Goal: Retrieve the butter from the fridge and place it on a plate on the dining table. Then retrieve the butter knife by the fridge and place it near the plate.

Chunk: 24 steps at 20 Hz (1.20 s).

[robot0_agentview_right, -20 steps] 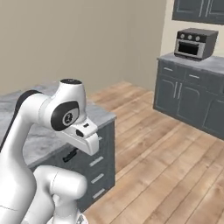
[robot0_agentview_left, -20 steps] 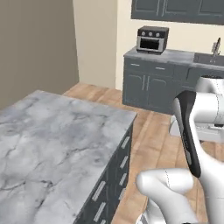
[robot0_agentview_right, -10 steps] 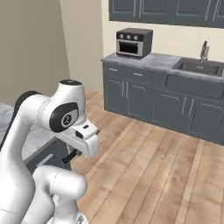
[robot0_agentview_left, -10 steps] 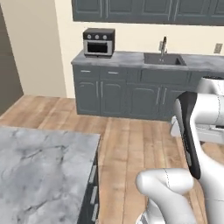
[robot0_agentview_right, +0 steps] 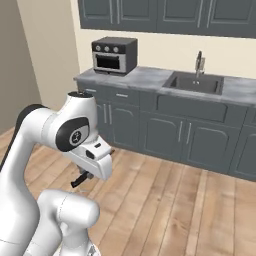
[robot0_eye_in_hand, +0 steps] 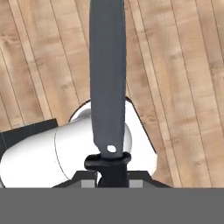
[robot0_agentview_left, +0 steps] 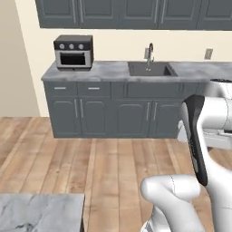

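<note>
No readable brand, label or writing anywhere; toaster oven (robot0_agentview_left: 73, 51) dials are blank dots.

Wood plank floor (robot0_agentview_left: 108, 172) covers part of both base views. Grey cabinet run (robot0_agentview_left: 113, 113) with marble-look counter sits along the cream back wall, upper cabinets (robot0_agentview_right: 165, 15) cut off at the top edge. Sink (robot0_agentview_left: 150, 69) with faucet (robot0_agentview_left: 149, 50) is set in the counter, right of the toaster oven. A wall outlet (robot0_agentview_left: 208, 54) is on the far right in the left base view.

The dining table (robot0_agentview_left: 41, 213) shows as one marble corner at the bottom left of the left base view, rest cut off. The white arm blocks the lower right of that view and the lower left of the right base view.

The gripper (robot0_agentview_right: 80, 180) is tucked under the arm's wrist in the right base view; a dark bit sticks out there, too small to make out clearly.

In the hand view the gripper (robot0_eye_in_hand: 112, 177) is clenched on the butter knife (robot0_eye_in_hand: 108, 74): dark handle pinched at the bottom, a black collar, then a long flat grey blade with a small pale hole near its base, pointing up the frame. Blade tip is cut off by the top edge. Handle is mostly hidden. The knife is held above the floor, over the robot's own body.
</note>
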{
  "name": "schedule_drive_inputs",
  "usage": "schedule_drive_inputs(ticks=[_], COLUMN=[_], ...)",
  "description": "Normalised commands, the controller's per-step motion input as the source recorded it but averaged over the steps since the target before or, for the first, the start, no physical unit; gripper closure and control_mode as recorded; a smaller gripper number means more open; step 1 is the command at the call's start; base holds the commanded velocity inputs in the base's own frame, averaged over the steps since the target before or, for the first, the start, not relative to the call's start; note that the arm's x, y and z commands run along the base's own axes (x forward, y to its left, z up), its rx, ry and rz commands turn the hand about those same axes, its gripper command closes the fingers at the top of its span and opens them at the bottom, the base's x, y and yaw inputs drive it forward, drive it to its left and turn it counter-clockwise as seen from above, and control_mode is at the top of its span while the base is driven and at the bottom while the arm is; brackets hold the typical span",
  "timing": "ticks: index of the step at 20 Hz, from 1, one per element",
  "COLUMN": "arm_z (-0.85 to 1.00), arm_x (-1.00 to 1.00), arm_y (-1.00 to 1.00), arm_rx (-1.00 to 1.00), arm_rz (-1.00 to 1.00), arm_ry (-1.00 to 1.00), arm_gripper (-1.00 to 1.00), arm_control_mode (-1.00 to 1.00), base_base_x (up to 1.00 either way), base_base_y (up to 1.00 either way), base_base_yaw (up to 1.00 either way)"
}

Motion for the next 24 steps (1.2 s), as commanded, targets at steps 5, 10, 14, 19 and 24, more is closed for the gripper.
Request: schedule_drive_inputs(ticks=[5, 10, 14, 19, 24], arm_z=[0.0, 0.0, 0.0, 0.0, 0.0], arm_x=[0.0, 0.0, 0.0, 0.0, 0.0], arm_y=[0.0, 0.0, 0.0, 0.0, 0.0], arm_rx=[0.0, 0.0, 0.0, 0.0, 0.0], arm_rz=[0.0, 0.0, 0.0, 0.0, 0.0], arm_ry=[0.0, 0.0, 0.0, 0.0, 0.0], arm_gripper=[1.0, 1.0, 1.0, 1.0, 1.0], arm_control_mode=[1.0, 1.0, 1.0, 1.0, 1.0], base_base_x=[1.0, 1.0, 1.0, 0.94, 0.44], base_base_y=[-0.25, -0.26, -0.07, -0.02, 0.1], base_base_yaw=[-0.06, 0.0, 0.01, 0.25, 0.59])
